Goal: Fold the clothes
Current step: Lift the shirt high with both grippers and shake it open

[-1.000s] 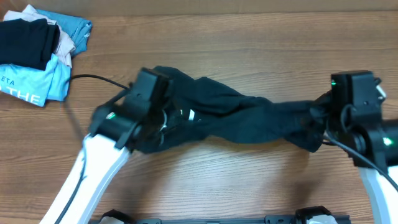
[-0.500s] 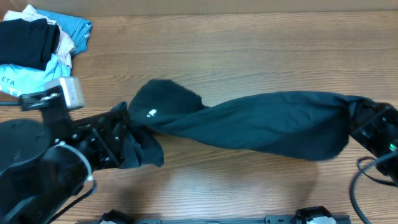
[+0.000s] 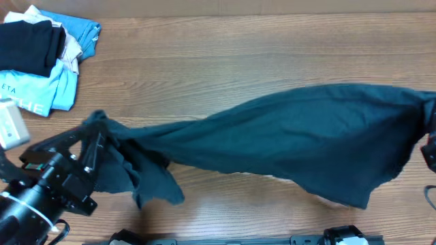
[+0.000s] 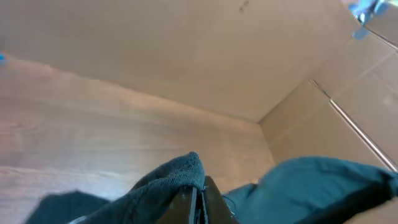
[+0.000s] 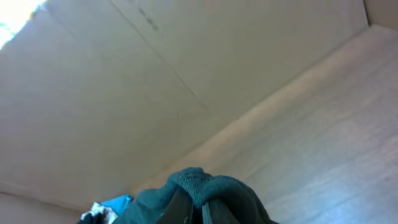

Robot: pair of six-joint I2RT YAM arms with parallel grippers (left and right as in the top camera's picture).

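Clothes (image 3: 286, 143) span the bench (image 3: 238, 54) (one dark garment, slightly bunched); left jaws and right jaws each clench an end.

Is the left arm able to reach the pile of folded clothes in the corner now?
Probably not usefully. Bare table lies between the left gripper and the pile, so the way looks free, but that gripper is shut on the dark garment, stretched across to the right gripper.

The table (image 3: 272, 54) is seen straight down from high above. Each wrist view is taken from close behind its own gripper, the left gripper (image 4: 198, 205) and the right gripper (image 5: 194, 208), and is tilted up toward a wall (image 4: 155, 37) ahead. The cloth (image 3: 293, 143) is shared by all three views.
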